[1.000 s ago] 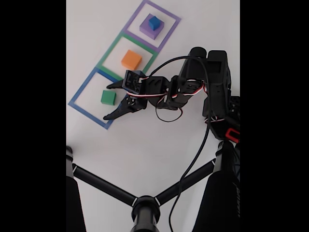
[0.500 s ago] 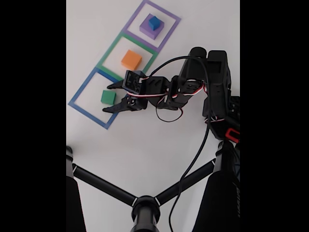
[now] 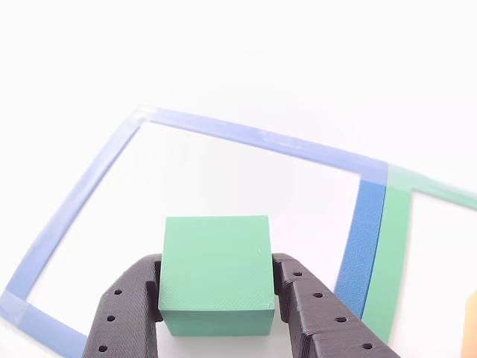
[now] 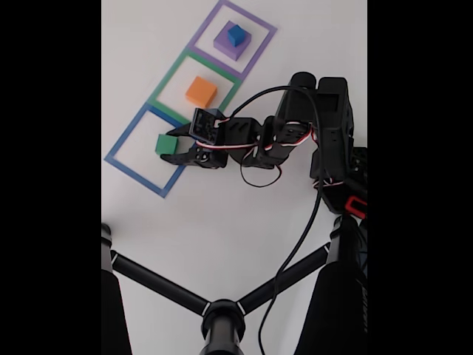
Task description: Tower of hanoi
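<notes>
In the other view, the green block sits between my two black fingers, which press on its left and right sides. My gripper is shut on it, inside the blue square outline. In the fixed view, the gripper holds the green block at the right side of the blue outline. The orange block lies in the green outline. The blue cube rests on the purple slab in the purple outline. A sliver of the orange block shows at the right edge of the other view.
The arm's base and motors stand right of the outlines, with a black cable hanging toward the bottom. Black tripod legs cross the lower table. White table lies between the outlines and the tripod.
The fingers, open beside the green block a second ago, have closed around it. The block has shifted slightly up in the fixed view. The other blocks have not moved.
</notes>
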